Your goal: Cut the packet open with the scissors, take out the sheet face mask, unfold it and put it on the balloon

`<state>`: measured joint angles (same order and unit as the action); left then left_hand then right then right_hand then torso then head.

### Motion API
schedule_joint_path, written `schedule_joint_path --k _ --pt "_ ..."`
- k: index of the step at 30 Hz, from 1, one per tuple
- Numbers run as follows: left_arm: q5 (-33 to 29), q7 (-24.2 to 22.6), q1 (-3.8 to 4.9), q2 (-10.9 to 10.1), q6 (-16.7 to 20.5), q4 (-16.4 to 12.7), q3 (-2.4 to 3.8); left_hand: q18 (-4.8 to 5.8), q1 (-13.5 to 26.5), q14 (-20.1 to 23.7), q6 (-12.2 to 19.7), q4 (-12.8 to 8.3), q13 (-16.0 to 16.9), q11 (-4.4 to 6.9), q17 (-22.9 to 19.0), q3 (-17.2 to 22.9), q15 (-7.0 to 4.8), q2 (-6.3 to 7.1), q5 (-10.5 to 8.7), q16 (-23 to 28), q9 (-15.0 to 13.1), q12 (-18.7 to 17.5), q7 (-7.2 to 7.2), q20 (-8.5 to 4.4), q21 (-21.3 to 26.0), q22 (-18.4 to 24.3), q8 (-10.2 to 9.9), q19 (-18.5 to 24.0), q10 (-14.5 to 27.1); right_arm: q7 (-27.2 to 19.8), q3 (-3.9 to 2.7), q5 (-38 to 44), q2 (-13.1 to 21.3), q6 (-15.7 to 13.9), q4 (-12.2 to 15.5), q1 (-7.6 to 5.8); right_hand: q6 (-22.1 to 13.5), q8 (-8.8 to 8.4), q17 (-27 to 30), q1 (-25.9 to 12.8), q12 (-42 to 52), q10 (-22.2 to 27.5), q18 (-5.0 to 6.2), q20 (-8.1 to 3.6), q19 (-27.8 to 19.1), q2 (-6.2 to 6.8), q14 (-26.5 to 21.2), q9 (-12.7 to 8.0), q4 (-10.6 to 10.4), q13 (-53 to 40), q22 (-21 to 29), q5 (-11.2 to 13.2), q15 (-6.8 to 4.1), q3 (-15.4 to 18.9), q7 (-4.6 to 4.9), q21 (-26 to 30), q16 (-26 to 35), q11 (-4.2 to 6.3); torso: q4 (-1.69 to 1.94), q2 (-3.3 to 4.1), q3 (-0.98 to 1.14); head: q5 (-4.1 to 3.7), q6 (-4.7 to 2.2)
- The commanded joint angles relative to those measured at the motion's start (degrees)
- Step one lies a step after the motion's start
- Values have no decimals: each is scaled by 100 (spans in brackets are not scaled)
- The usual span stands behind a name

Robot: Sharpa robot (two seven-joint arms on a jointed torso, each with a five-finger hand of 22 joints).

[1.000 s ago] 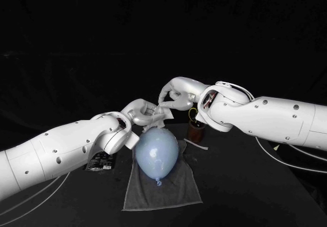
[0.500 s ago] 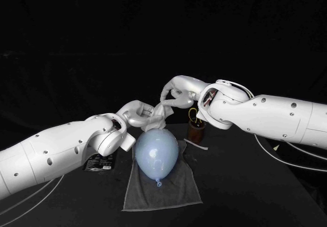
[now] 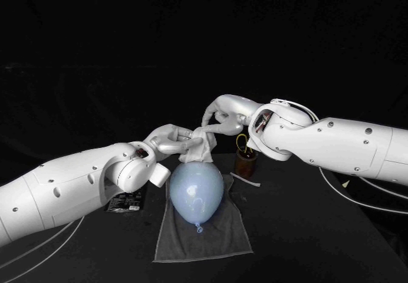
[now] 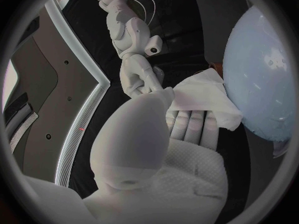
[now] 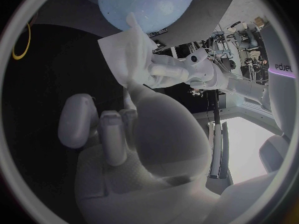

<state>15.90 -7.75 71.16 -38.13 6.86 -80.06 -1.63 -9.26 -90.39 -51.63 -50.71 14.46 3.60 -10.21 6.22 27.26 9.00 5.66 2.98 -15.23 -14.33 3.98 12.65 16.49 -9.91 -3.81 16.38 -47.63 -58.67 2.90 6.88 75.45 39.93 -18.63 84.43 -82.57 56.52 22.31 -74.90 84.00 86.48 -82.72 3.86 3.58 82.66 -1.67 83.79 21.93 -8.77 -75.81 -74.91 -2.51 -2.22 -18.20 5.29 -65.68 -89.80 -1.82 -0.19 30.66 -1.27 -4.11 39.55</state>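
Note:
A pale blue balloon (image 3: 196, 187) lies on a grey towel (image 3: 207, 239), knot toward me. Just above its far end hangs the white sheet mask (image 3: 200, 148), still partly folded, its lower edge at the balloon's tip. My left hand (image 3: 171, 141) grips the mask from the left and my right hand (image 3: 219, 124) pinches its upper corner from the right. The left wrist view has the mask (image 4: 202, 100) beside the balloon (image 4: 261, 82), with the right hand (image 4: 134, 67) beyond it. In the right wrist view the mask (image 5: 126, 52) hangs below the balloon (image 5: 146, 5), with the left hand (image 5: 177, 69) on it.
The black packet (image 3: 126, 201) lies on the table left of the towel, by my left forearm. A brown holder (image 3: 244, 165) with a yellow scissors handle (image 3: 242, 140) stands right of the balloon, under my right arm. A pale strip (image 3: 247, 180) lies beside it.
My left hand has risen and drawn slightly left with the mask, so the sheet now hangs a little higher over the balloon's far end. The right hand has barely moved.

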Motion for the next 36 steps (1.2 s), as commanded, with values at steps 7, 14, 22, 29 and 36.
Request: schedule_joint_path --k 7,14,22,29,36 --pt "-581 -71 9 -30 -505 34 7 -126 28 -136 -190 -86 7 74 0 194 -79 -139 -20 40 -87 41 -67 -16 17 -11 173 -117 -326 34 -6 35 24 63 -16 -7 29 38 -1510 109 29 -424 44 -18 20 -141 621 6 3 -1071 -935 -29 -44 -40 -3 -37 -20 86 -2 4 5 20 -7" --pt "-633 41 10 -37 -436 40 6 -131 64 -214 -199 -129 1 81 3 293 -94 -189 -20 55 -132 8 -55 -31 5 -16 229 -183 -417 26 -6 -12 63 12 29 -7 28 42 -1510 104 21 -417 46 -19 18 -138 621 7 5 -1063 -933 -29 -45 -47 -3 -28 -20 86 -1 5 5 24 -22" --pt "-697 101 10 -53 -501 36 6 -129 188 -291 -210 -77 -1 97 6 356 -111 -245 -21 73 -190 -13 -72 -35 11 -12 296 -224 -508 0 -6 -143 71 -21 30 -10 11 50 -1510 79 -18 -381 48 -20 15 -113 621 5 10 -1021 -929 -29 -44 -76 1 -15 -20 83 -4 7 2 31 -25" --pt "-778 82 10 -67 -549 36 6 -126 293 -214 -174 -16 0 122 -21 434 -101 -308 -20 173 -236 -28 -137 -26 50 -1 338 -215 -528 -70 -6 -374 82 -79 49 -19 -137 36 -1510 8 -127 -281 57 -7 -7 -26 621 -21 41 -913 -912 -29 -17 -252 52 53 -20 45 1 11 -3 19 -39" --pt "-797 81 10 -83 -510 31 5 -128 313 -225 -210 -56 4 166 -24 488 -122 -286 -20 210 -294 -16 -190 -27 70 -3 418 -224 -630 -182 -4 -756 136 -144 95 -24 -394 -71 -1510 -269 -331 -85 78 48 -68 212 621 -97 -69 -710 -873 -25 66 -254 171 217 -20 -58 -1 10 0 20 -44"
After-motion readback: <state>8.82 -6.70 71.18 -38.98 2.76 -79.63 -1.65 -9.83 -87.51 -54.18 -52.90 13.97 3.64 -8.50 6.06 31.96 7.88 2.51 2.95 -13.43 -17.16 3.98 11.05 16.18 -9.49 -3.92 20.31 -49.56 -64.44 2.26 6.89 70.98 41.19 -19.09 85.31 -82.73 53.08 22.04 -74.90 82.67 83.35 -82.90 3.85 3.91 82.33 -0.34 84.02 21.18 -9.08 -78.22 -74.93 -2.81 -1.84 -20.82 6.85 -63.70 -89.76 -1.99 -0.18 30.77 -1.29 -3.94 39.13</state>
